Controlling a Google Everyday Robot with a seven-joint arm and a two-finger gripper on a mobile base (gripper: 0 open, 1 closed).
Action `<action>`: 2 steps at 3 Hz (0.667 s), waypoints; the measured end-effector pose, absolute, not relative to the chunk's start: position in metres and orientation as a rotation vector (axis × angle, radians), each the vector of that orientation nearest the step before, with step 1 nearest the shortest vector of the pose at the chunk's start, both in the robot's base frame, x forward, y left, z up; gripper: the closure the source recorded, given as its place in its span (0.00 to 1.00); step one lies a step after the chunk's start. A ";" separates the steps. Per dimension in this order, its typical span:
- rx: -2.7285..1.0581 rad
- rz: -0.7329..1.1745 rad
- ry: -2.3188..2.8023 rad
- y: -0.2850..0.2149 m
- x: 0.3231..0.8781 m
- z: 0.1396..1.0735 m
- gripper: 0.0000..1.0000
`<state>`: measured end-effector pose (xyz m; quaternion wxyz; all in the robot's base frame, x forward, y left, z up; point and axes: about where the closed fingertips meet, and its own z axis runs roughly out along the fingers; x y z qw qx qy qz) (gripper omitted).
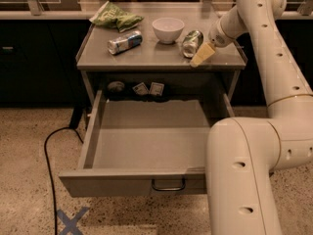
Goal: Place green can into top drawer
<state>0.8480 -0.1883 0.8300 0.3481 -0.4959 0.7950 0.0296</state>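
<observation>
Green can [192,42] lies on the worktop [156,61] in its right half, toward the front edge, and it is tilted with one silver end facing the front. From the left, a green crinkly chip bag [116,17] sits at the back left corner of the worktop. A silver-and-blue can [124,42] lies on its side nearer the middle, a little in front of the bag. A white bowl [168,29] stands upright near the middle of the worktop, and the green can is just beside it on the right. The gripper [201,57] is close to the front right corner, directly against the right side of the green can, with its pale tip pointing down to the worktop. I cannot tell if the gripper is spread or pressed together, but it does not grip the can. Below the worktop the top drawer [112,184] is pulled far out, with its dark loop handle [168,185] at the centre of the front panel.
</observation>
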 end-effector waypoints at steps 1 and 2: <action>-1.280 0.039 2.017 -0.183 0.853 0.854 0.00; -1.297 0.023 1.975 -0.174 0.854 0.872 0.00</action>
